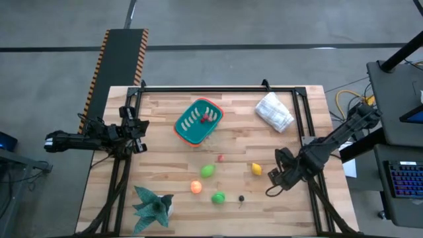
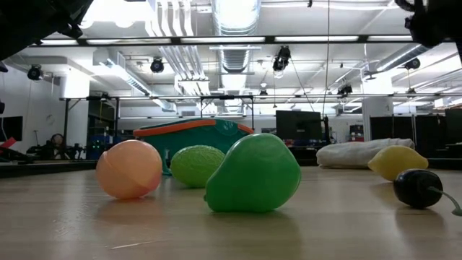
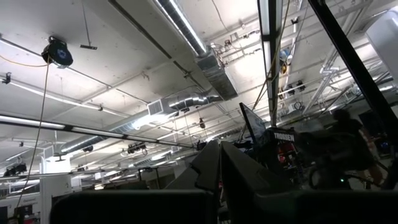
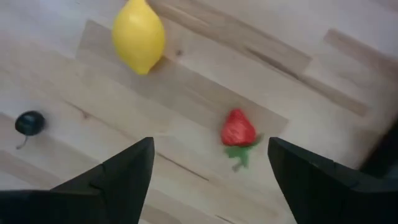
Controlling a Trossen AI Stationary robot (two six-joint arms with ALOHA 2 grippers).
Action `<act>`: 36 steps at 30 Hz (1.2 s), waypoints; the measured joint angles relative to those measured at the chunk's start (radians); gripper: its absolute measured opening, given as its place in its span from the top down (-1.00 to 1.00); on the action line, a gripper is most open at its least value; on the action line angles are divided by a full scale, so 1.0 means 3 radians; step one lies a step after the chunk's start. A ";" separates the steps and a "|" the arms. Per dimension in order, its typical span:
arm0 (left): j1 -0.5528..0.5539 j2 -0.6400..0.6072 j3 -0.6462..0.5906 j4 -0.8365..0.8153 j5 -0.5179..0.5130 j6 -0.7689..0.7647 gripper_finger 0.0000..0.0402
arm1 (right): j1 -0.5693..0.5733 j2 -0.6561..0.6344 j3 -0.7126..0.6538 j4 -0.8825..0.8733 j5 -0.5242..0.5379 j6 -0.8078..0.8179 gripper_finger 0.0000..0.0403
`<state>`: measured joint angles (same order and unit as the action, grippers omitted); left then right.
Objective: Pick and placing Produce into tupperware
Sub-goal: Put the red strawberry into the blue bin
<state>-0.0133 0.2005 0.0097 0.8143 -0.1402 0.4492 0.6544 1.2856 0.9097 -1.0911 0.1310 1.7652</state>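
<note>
Left gripper parked at table's left edge, jaws shut. Tupperware up center, loose produce below it. Right gripper spread wide near lemon; risk: round fruit rolls off fingers.

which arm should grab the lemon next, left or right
Right. The right gripper hangs open beside the lemon, which also shows in its wrist view. The left gripper sits at the table's far left edge, pointing up at the ceiling.
</note>
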 joint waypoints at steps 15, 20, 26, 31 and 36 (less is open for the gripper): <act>-0.0001 0.0003 0.0000 0.0004 0.0022 0.0000 1.00 | 0.0001 0.0381 -0.0448 0.0455 -0.0234 0.0111 -0.52; -0.0001 0.0001 0.0000 0.0001 0.0022 0.0000 1.00 | 0.0006 0.0581 -0.0455 0.0470 -0.0290 0.0084 -0.52; -0.0001 0.0003 0.0000 0.0001 0.0022 -0.0001 1.00 | 0.0008 0.0817 -0.0460 0.0542 -0.0299 0.0024 -0.50; -0.0001 0.0002 0.0000 0.0001 0.0022 0.0000 1.00 | 0.0008 0.0935 -0.0453 0.0548 -0.0310 0.0012 -0.46; -0.0001 0.0005 0.0000 0.0001 0.0021 0.0000 1.00 | 0.0008 0.0914 -0.0457 0.0575 -0.0328 0.0013 -0.30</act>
<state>-0.0135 0.2020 0.0097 0.8146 -0.1338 0.4491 0.6567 1.5598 0.7727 -0.9184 0.0326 1.7691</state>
